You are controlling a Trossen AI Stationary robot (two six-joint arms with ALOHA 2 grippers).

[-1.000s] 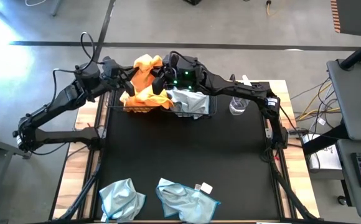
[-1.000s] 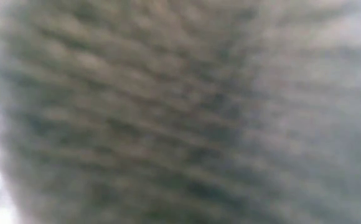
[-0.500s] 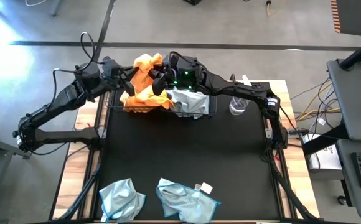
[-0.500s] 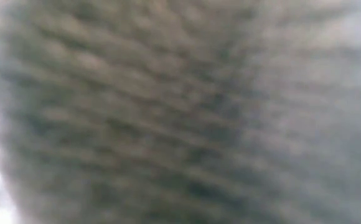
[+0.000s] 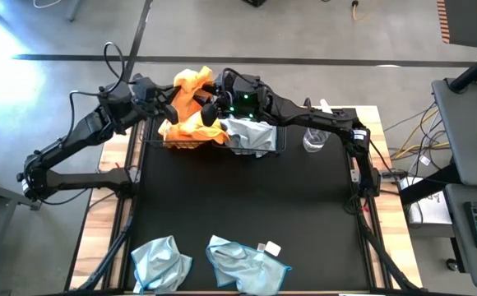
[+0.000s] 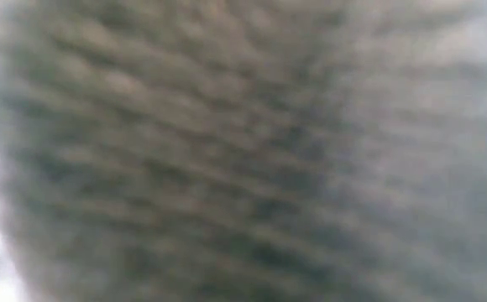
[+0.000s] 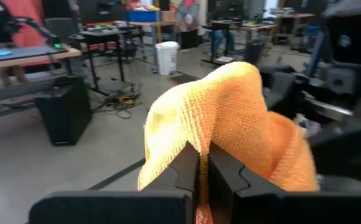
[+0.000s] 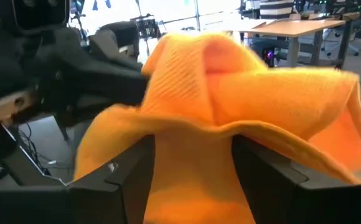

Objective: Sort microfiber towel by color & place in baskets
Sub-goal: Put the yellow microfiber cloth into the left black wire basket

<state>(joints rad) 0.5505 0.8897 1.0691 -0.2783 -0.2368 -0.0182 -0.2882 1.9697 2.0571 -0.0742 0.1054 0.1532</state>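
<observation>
An orange microfiber towel [image 5: 189, 84] hangs raised above the left basket [image 5: 155, 145], where more orange cloth [image 5: 191, 131] is piled. My left gripper [image 5: 175, 92] is shut on the raised towel. My right gripper [image 5: 211, 105] faces it from the other side, open, with the towel [image 8: 230, 93] between its spread fingers. A pale blue-grey towel [image 5: 252, 135] lies in the right basket [image 5: 281, 141]. Two more blue-grey towels [image 5: 161, 261] [image 5: 247, 265] lie at the table's near edge. My left gripper pinches a fold of the orange towel [image 7: 199, 146] between its two shut fingers [image 7: 227, 171], coming level from the table's left. The cloth bulges up above the fingers and falls away beyond them toward the basket. My right gripper stands open around the towel's hanging part [image 8: 193, 180]; whether its fingers [image 8: 134, 171] touch the cloth, I cannot tell.
A clear spray bottle [image 5: 314, 136] stands right of the baskets at the far edge. The black mat [image 5: 247, 197] lies bare between the baskets and the near towels. A cloth [image 6: 243, 151] close to the lens blocks the low view.
My right gripper has opened and let go of the orange towel while staying in place. The left gripper keeps its hold, and the towel's raised part has shifted slightly toward the left arm.
</observation>
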